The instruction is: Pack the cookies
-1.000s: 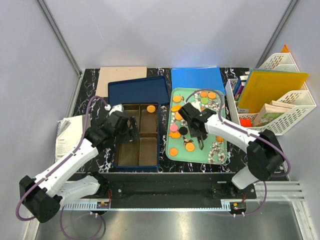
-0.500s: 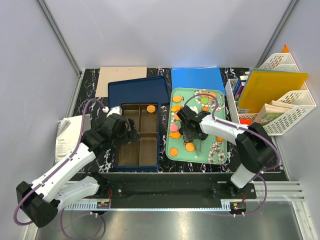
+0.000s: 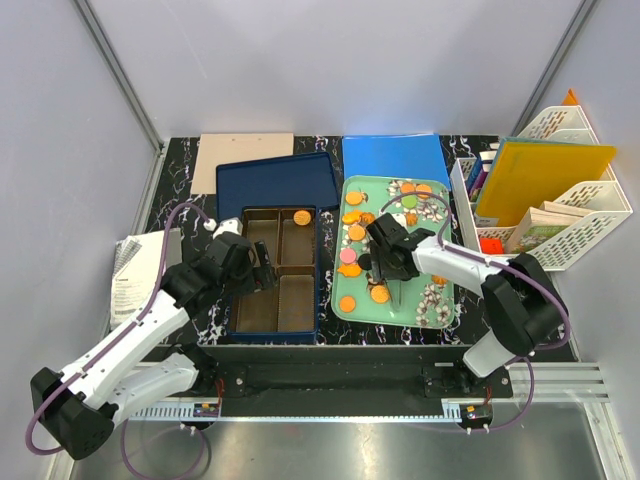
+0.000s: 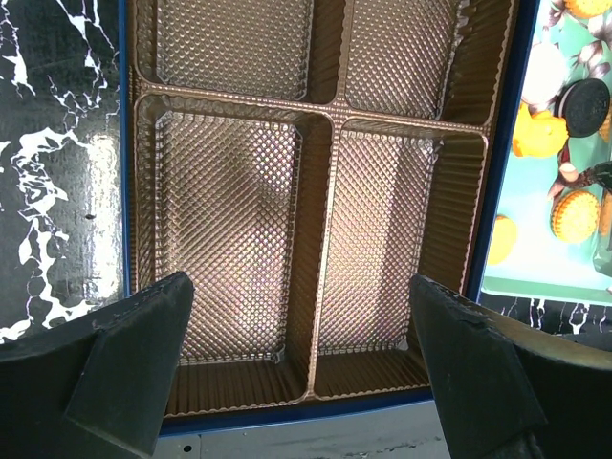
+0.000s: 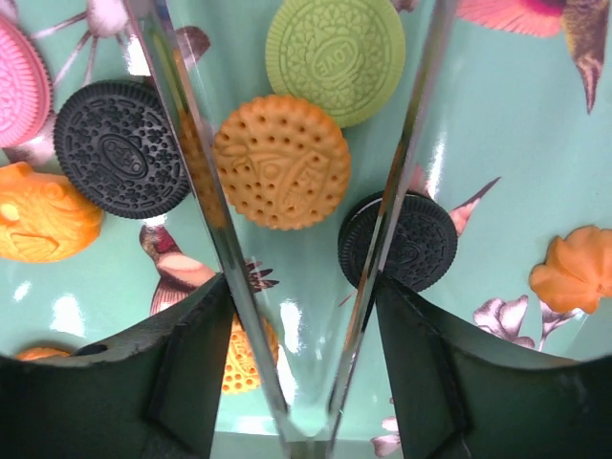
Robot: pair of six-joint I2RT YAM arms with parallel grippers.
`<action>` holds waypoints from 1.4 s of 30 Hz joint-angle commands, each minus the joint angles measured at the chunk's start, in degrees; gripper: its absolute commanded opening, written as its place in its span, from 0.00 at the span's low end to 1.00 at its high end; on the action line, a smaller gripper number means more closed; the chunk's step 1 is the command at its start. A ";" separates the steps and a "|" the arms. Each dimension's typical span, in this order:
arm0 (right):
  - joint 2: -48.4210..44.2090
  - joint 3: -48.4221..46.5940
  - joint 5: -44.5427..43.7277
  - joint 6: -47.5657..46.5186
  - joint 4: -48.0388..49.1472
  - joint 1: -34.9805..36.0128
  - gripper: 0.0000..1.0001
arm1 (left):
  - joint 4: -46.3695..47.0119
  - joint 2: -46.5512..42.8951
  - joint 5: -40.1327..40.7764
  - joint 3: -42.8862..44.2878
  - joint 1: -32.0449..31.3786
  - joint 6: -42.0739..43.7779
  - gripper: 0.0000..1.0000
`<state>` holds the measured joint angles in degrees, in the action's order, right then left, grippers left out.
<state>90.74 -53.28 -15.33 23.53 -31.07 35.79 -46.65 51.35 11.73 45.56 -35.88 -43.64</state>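
two grippers are in view over a black marbled table (image 3: 178, 190).

left gripper (image 4: 296, 287): jaws spread wide, gripping nothing. it hangs above the near end of the blue box (image 3: 320, 270), whose brown ribbed insert (image 4: 229, 201) is divided into compartments. in the left wrist view each finger lines up with one of the two near compartments.

right gripper (image 5: 296, 96): jaws open, holding a pair of clear tongs. it is low over the mint-green tray (image 3: 440, 300), which lies just right of the box. the tongs straddle one orange cookie (image 5: 282, 161); whether they touch it cannot be told.

cookies (image 3: 352, 232): most lie loose on the tray, mainly orange.
- a green cookie (image 5: 335, 59) lies just beyond the straddled one.
- a black cookie (image 5: 120, 161) lies outside the left arm of the tongs in that view.
- a second black cookie (image 5: 413, 244) lies under the right arm of the tongs.
- a pink cookie (image 5: 19, 81) shows at the frame's left edge.
- a single orange cookie (image 3: 302, 217) lies in the far right compartment of the box.

surroundings: the blue lid (image 3: 278, 182) lies beyond the box, a blue folder (image 3: 393, 158) beyond the tray, and a white file rack (image 3: 590, 200) at the far right.
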 commanded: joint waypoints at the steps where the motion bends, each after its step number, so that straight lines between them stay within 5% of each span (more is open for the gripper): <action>1: 1.02 3.09 4.52 3.63 4.09 -0.63 0.63 | 1.30 -1.08 -1.53 0.14 -0.16 -0.57 0.99; 8: 0.50 3.36 2.77 4.68 2.78 -0.63 0.45 | 1.30 -0.29 -1.71 0.76 -0.24 -0.31 0.99; 22: -14.71 -10.69 -2.25 1.70 -16.64 -0.55 0.50 | 2.27 1.82 -1.00 2.16 -0.24 -0.04 0.99; 42: -7.86 -23.01 -0.49 -6.65 -19.21 -0.63 0.54 | 5.08 4.11 -1.79 1.55 -0.24 -2.42 0.99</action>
<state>80.31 -73.67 -16.82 19.49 -52.10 34.98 -43.83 55.33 10.48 45.60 -35.88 -45.19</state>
